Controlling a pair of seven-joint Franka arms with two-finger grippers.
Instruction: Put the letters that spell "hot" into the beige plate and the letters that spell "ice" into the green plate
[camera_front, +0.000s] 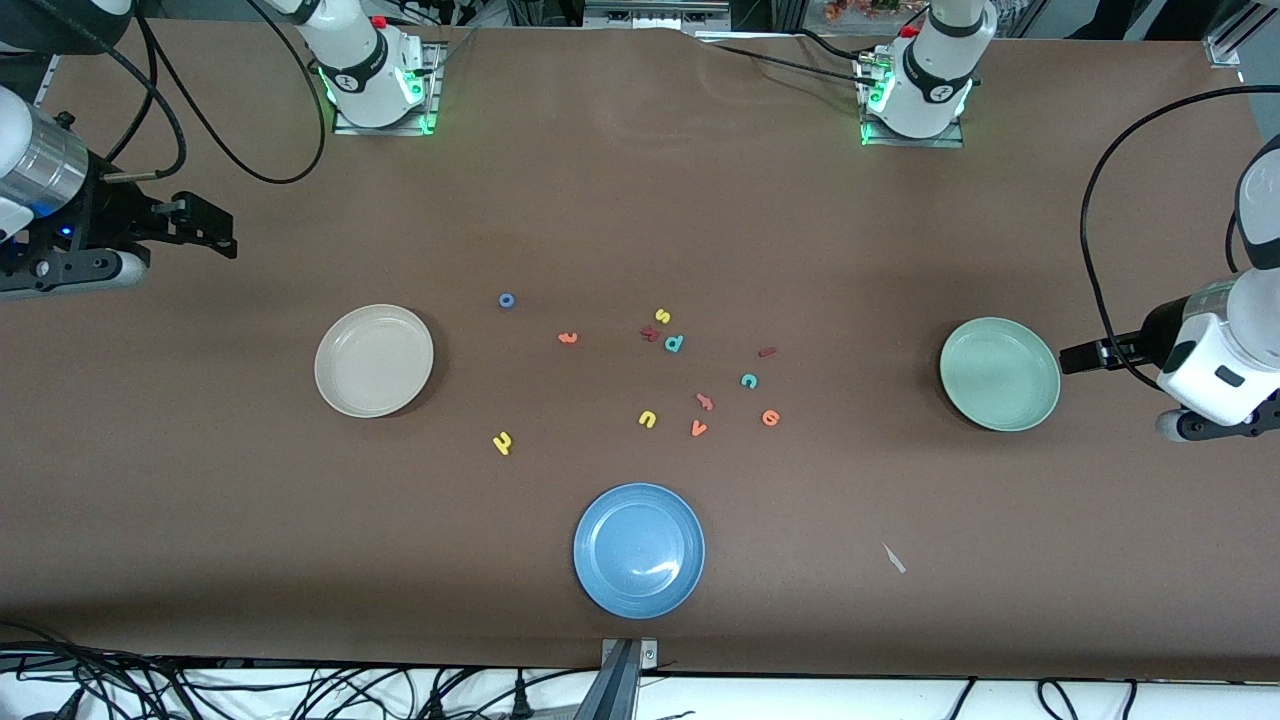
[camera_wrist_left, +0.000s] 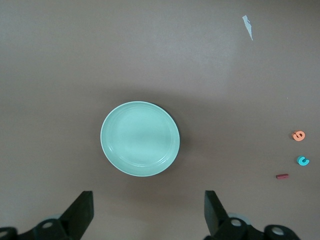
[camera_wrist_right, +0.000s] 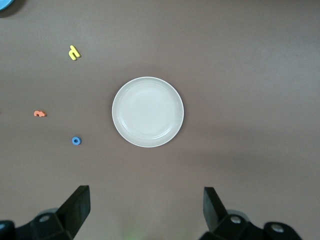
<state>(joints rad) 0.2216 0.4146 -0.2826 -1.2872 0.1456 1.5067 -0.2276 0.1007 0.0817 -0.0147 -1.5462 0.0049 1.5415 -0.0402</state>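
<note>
Taking the blue plate (camera_front: 639, 550) as the landmark, it sits on the brown surface (camera_front: 200, 520) closest to the front camera, and nothing lies in it. A small pale scrap (camera_front: 894, 559) lies level with it toward the left arm's end.

Just farther from the camera than the blue plate comes the scatter of foam letters. The yellow "h" (camera_front: 502, 442) is the nearest of them, offset toward the right arm's end. Then come the yellow "u" (camera_front: 647, 419), the orange "v" (camera_front: 698, 429) and the orange "e" (camera_front: 770, 418), with the teal "c" (camera_front: 748, 380) and the dark red "i" (camera_front: 767, 352) a little farther. Farther again lie the teal "p" (camera_front: 673, 344), the yellow "s" (camera_front: 662, 316) and the orange "t" (camera_front: 567, 338). The blue "o" (camera_front: 506, 300) is the farthest letter from the blue plate.

The beige plate (camera_front: 374, 360) lies farther than the blue plate toward the right arm's end; the green plate (camera_front: 999, 373) lies likewise toward the left arm's end. Both hold no letters.

The right claw (camera_wrist_right: 145, 207) hangs over the bare surface beside the beige plate, released, fingers spread wide. The left claw (camera_wrist_left: 149, 210) hangs beside the green plate, also released and holding nothing.
</note>
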